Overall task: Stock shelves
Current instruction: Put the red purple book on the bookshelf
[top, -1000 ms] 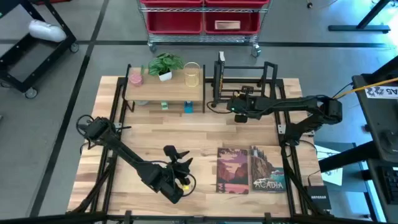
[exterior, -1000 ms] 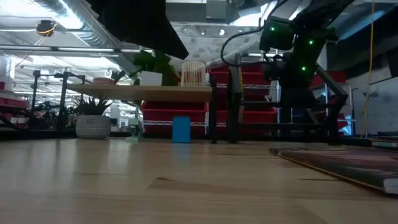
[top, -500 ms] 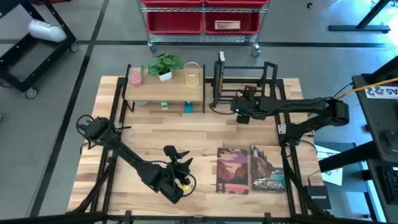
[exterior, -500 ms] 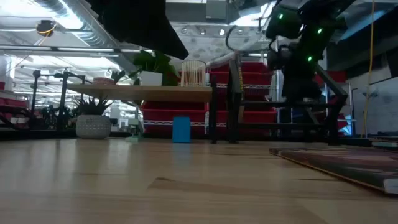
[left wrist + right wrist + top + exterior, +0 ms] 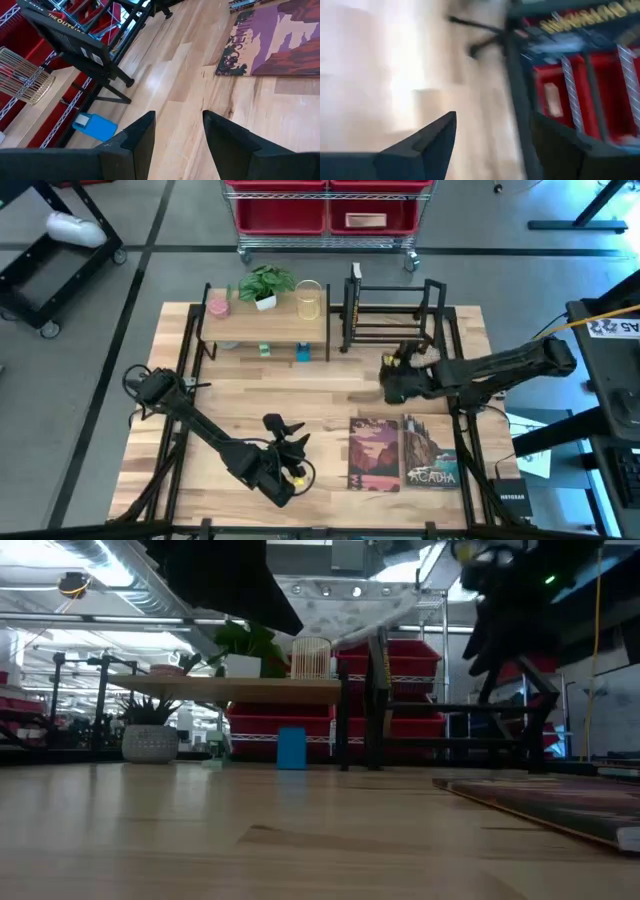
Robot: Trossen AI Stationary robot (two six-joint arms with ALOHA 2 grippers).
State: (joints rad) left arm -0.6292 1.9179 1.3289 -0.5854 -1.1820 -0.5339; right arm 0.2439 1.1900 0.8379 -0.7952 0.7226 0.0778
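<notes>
You've got the wooden table (image 5: 320, 395) filling the middle of the high view, with the red-bin cart (image 5: 325, 210) beyond its far edge at the top of the frame. On the table's upper left sits the wood-topped shelf (image 5: 262, 320), carrying a potted plant (image 5: 264, 283), a wire cup (image 5: 309, 300) and a small pink item (image 5: 217, 304); a blue block (image 5: 302, 354) sits at the shelf's front edge. Just to its right stands the black book rack (image 5: 392, 315), with one book (image 5: 356, 276) upright at its left end. Two more books lie flat side by side at lower centre-right: a reddish canyon cover (image 5: 374, 453) and the "Acadia" cover (image 5: 431, 450) just to its right.

Your right gripper (image 5: 392, 370) hangs right of centre, just in front of the rack and above the flat books. Its wrist view shows the fingers (image 5: 427, 145) spread wide, nothing between them. Your left gripper (image 5: 280, 432) waits at lower centre-left, left of the canyon book; its fingers (image 5: 140, 140) stand apart and hold nothing, pointed over bare wood.
</notes>
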